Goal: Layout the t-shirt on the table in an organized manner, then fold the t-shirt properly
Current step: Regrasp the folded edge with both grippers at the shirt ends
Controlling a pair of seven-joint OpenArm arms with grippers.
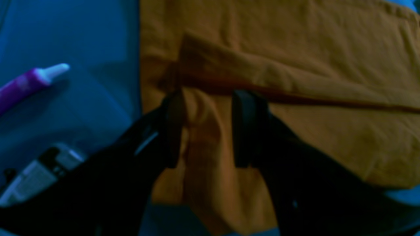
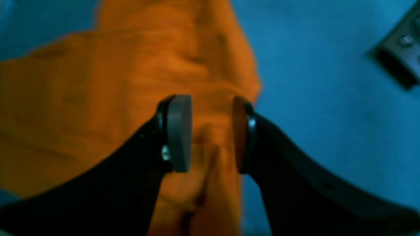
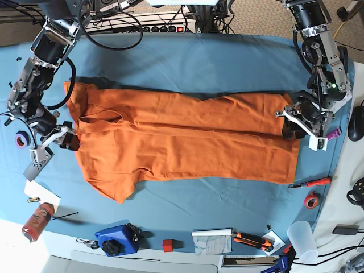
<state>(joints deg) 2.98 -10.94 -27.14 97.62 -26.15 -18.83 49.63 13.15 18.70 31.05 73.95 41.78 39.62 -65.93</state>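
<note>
Shirt (image 3: 187, 139) lies partly folded across the bench (image 3: 199, 62), hem toward its right edge. Both left gripper (image 1: 206, 127) and right gripper (image 2: 211, 132) hover with jaws parted, holding nothing. Pinch matching edges evenly before folding.

Beside my left gripper (image 1: 206, 127) a purple tube (image 1: 29, 83) and a small bottle (image 1: 39, 173) lie close on the table (image 3: 187, 62). Near my right gripper (image 2: 211, 134) the blue cloth is free, but a grey device (image 2: 402, 49) lies close by.
</note>
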